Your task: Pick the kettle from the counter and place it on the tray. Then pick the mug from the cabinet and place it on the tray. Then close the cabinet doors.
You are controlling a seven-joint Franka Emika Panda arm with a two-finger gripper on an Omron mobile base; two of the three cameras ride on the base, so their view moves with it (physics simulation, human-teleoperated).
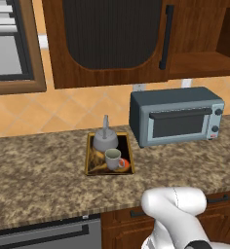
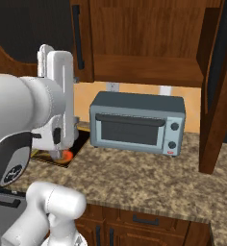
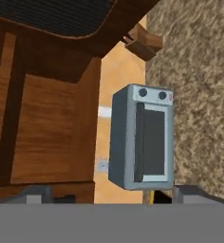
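Observation:
The grey kettle [image 1: 105,139] stands on the back half of the patterned tray [image 1: 91,160]. The pale mug [image 1: 112,158] sits just in front of it, also on the tray. Both rest on the granite counter [image 1: 39,175]. Above, the cabinet [image 1: 204,44] shows its bare wooden shelf. Only the right cabinet door stands open: the left door [image 1: 109,39] faces me, and the right door [image 2: 221,86] is seen edge-on. My gripper [image 3: 115,195] is open with nothing between its fingertips [image 3: 38,194]. It looks towards the cabinet [image 3: 42,123] from a rolled angle. My arm hides most of the tray [image 2: 62,157] in the right base view.
A blue-grey toaster oven [image 1: 175,116] stands on the counter right of the tray, under the open cabinet; it also shows as the toaster oven [image 2: 137,122] and the toaster oven [image 3: 142,137]. A window frame [image 1: 12,48] is at far left. Drawers [image 1: 136,214] run below the counter edge.

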